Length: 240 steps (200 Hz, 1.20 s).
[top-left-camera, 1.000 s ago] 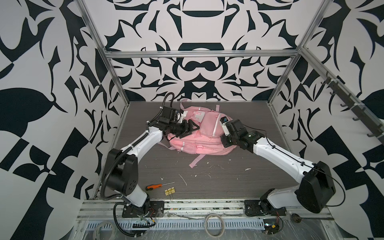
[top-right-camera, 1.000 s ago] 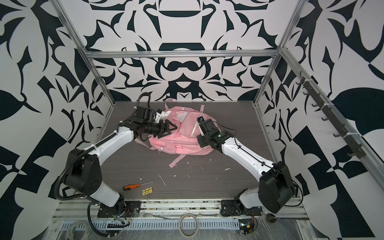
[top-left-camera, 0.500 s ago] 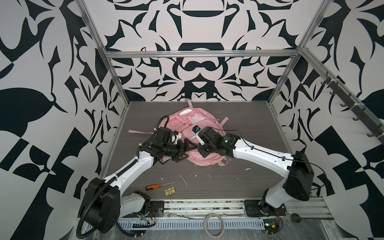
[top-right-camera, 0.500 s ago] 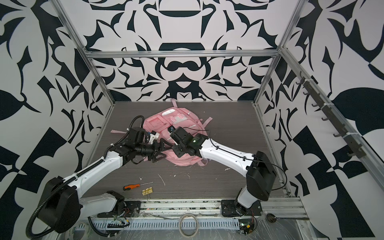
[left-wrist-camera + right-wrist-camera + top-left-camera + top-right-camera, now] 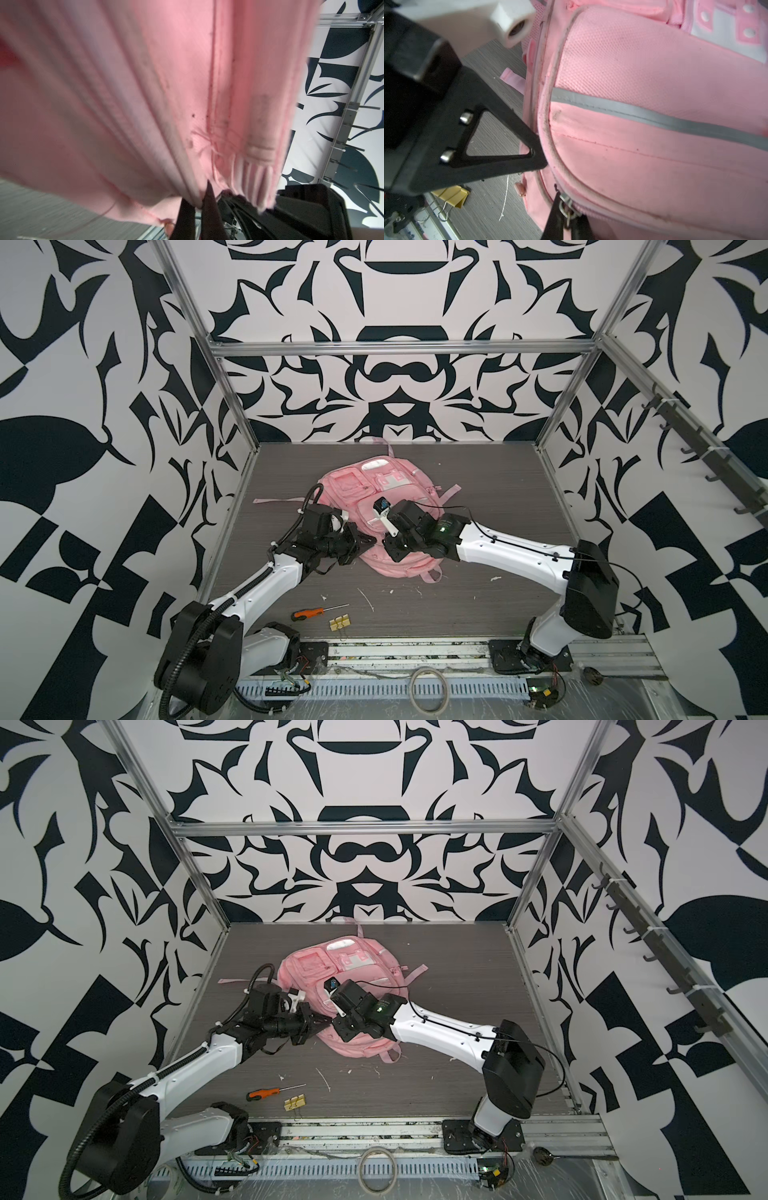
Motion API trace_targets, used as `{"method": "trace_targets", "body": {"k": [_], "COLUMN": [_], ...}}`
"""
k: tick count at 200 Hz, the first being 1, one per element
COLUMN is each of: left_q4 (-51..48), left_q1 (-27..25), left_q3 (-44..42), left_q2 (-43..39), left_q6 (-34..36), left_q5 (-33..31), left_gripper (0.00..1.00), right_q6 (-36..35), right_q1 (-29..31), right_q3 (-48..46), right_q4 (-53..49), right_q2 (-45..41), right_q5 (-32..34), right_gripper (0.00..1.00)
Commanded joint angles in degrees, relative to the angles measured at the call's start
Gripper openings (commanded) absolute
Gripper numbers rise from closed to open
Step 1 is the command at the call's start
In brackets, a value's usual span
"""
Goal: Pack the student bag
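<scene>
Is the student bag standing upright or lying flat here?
Lying flat. In both top views the student bag rests on the table with its front pockets facing up and straps trailing beside it.

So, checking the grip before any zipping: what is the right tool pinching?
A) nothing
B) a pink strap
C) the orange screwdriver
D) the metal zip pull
D: the right wrist view shows the right tool shut on the metal zip pull of the student bag.

Orange screwdriver (image 5: pixel 308 613) beside yellow binder clips (image 5: pixel 340 622)
</scene>
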Motion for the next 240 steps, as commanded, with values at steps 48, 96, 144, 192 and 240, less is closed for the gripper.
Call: {"method": "trace_targets", "body": {"k": [48, 96, 144, 192, 240], "left_q4": [-1.2, -1.7, -3.9, -10.7, -27.6], "left_q1": [9.1, 16.5, 24.4, 24.6, 15.7], "left_q3": [1.5, 1.5, 1.4, 10.8, 14.6], "left_q2": [-2.7, -1.5, 1.5, 12.9, 3.3], "left_q6": [7.3, 10.8, 17.3, 26.2, 27.2], "left_q5": [-1.4, 4.0, 8.0, 8.5, 1.4], "left_gripper": [0.0, 0.0, 0.0, 0.21, 0.99], "right_q6": [-4.5, -12.2, -18.2, -27.6, -25.2], "right_q1": [-6.7, -17.7, -28.6, -24.2, -15.1], "right_q3": [0.5, 0.6, 2.2, 4.6, 7.3], "right_q4": [-8.4, -11.1, -7.6, -6.2, -6.3], "right_q2": [-8.2, -7.1, -2.6, 0.2, 0.8], "right_q5": [4.0, 2.1, 0.1, -2.7, -4.6], "right_gripper": [0.0, 0.0, 0.0, 0.0, 0.0]}}
